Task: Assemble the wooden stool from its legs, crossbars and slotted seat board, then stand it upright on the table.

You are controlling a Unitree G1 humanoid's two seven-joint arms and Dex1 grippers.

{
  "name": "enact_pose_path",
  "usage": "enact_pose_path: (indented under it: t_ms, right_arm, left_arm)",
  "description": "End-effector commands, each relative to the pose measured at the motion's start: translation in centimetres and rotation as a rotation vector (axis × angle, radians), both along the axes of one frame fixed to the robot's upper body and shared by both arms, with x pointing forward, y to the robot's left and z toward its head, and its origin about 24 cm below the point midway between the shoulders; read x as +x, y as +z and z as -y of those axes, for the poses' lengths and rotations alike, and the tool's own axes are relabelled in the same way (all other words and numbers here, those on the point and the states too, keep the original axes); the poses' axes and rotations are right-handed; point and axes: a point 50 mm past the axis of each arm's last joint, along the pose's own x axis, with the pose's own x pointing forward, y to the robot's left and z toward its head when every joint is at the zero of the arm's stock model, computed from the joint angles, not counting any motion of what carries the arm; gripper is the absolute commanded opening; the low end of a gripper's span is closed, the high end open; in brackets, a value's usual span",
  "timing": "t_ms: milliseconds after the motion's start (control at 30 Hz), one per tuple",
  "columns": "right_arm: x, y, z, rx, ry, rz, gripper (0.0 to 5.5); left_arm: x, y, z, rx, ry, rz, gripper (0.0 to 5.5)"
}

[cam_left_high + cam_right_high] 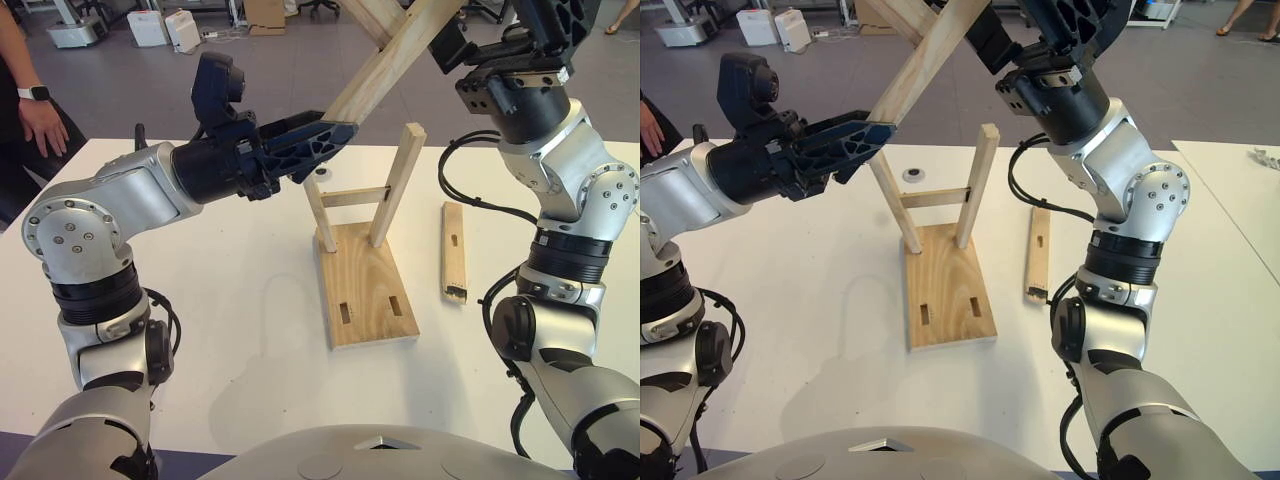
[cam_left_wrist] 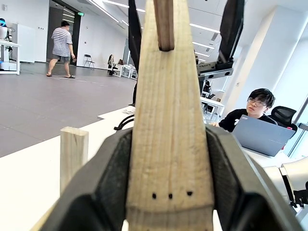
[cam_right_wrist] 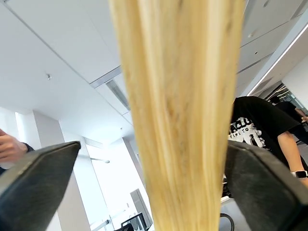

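Observation:
The slotted seat board [image 1: 366, 292] lies flat on the white table [image 1: 230, 300]. Two legs [image 1: 398, 185] joined by a crossbar [image 1: 352, 197] stand in its far slots; the two near slots are bare. One loose leg [image 1: 454, 252] lies to the right of the board. Above the board, my left gripper [image 1: 330, 132] is shut on the lower end of a slanted leg [image 1: 385, 65], whose slot holds a crossbar [image 2: 164, 24]. My right gripper [image 3: 153, 149] is raised high at the upper end of this assembly. It stands open, with a wooden piece [image 3: 183, 96] between its fingers and a gap on one side.
A small round disc [image 1: 912, 176] lies on the table behind the board. A second white table [image 1: 1240, 200] stands to the right across a gap. Bare tabletop stretches to the left of and in front of the board.

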Motion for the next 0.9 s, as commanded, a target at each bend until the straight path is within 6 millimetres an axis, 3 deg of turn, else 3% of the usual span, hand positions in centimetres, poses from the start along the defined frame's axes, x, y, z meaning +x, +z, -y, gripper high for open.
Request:
enact_pose_path:
  t_ms: [33,200,433,533,567,700,800,900]
  right_arm:
    - [0.6,0.7,0.4,0.024,-0.033,-0.014,4.40]
    - [0.9,-0.3,-0.7,-0.124,-0.125,-0.008,3.50]
    - [1.1,-0.4,-0.8,-0.123,-0.134,-0.016,2.08]
    - [1.3,0.1,-0.1,-0.111,-0.161,-0.008,2.06]
    - [1.3,0.3,0.2,-0.109,-0.172,-0.003,2.06]
    - [1.4,0.8,1.1,-0.115,-0.220,0.018,2.06]
    - [0.2,0.4,1.9,-0.225,-0.244,0.095,2.06]
    - [-2.2,-2.0,2.8,-0.423,-0.200,0.217,2.05]
  left_arm:
    - [-0.2,0.2,-0.1,-0.007,0.001,0.001,2.04]
    - [-0.4,0.4,0.4,-0.051,-0.009,0.005,2.04]
    - [-0.7,-0.1,-0.2,-0.050,-0.005,-0.026,2.04]
    - [-0.3,0.0,-1.5,-0.105,0.047,-0.046,2.04]
    - [-0.2,-0.1,-2.0,-0.119,0.072,-0.057,2.41]
    - [-0.3,-1.3,-4.7,-0.161,0.219,-0.089,3.03]
    - [-1.8,-3.5,-7.1,-0.169,0.343,-0.139,3.29]
    - [-3.8,-8.1,-9.2,-0.164,0.514,-0.268,3.29]
